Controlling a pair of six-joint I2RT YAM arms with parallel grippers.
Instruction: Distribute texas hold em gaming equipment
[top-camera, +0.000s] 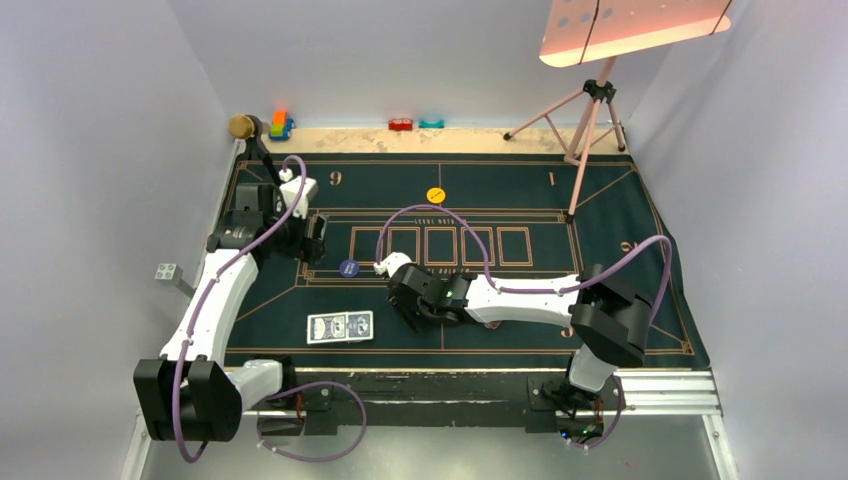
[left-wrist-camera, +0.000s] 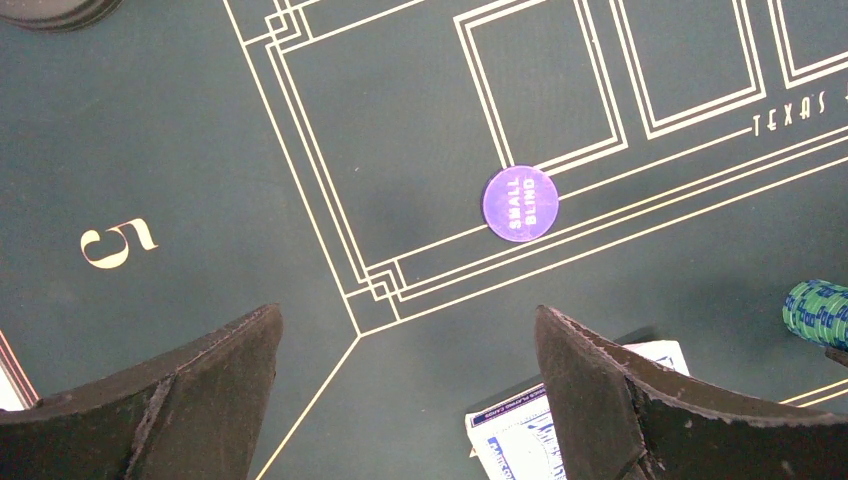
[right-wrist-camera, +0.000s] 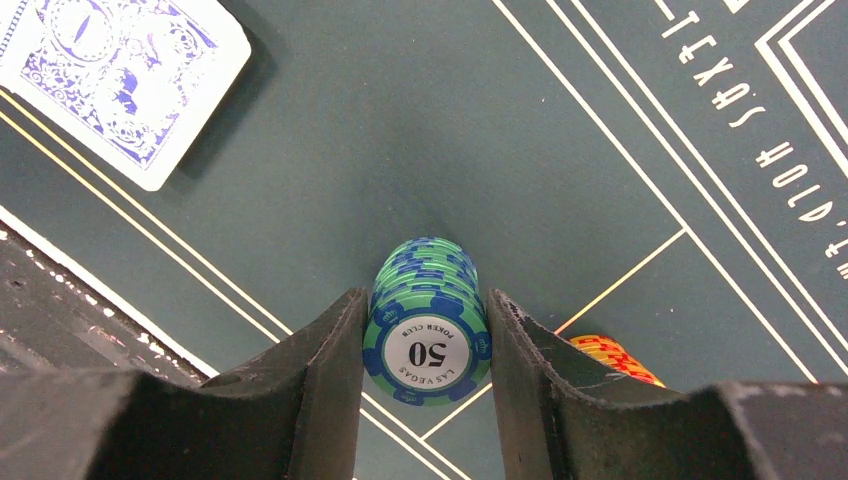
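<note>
The right claw (right-wrist-camera: 425, 305) is closed on a stack of green-and-blue chips (right-wrist-camera: 428, 300), one finger pressed to each side of the column, with the top chip's "50" facing up between them. The stack sits squarely in the middle of the grip, over the green mat (top-camera: 620, 220). I cannot tell whether its bottom chip touches the felt.

These chips look hard, smooth and fairly weighty for their size. As a loose column they are likely to shear or spill if squeezed off-centre or tilted. Gripping across the round edges low enough to trap most of the pile, as here, seems the sound hold, and it should be kept upright.

A few orange chips (right-wrist-camera: 610, 357) lie just beside the right finger. A blue-backed card (right-wrist-camera: 120, 80) lies well apart at the upper left of the wrist view. From above, the cards (top-camera: 340, 327) sit near the front edge, left of that claw.

The left claw (left-wrist-camera: 408, 315) hangs wide open and holds nothing. A purple small-blind disc (left-wrist-camera: 520, 203) lies flat on the mat ahead of it, a little towards its right finger and not between the tips. The disc is thin and flat, so it would be awkward to pinch. A yellow button (top-camera: 436, 194) rests farther up the mat.
</note>
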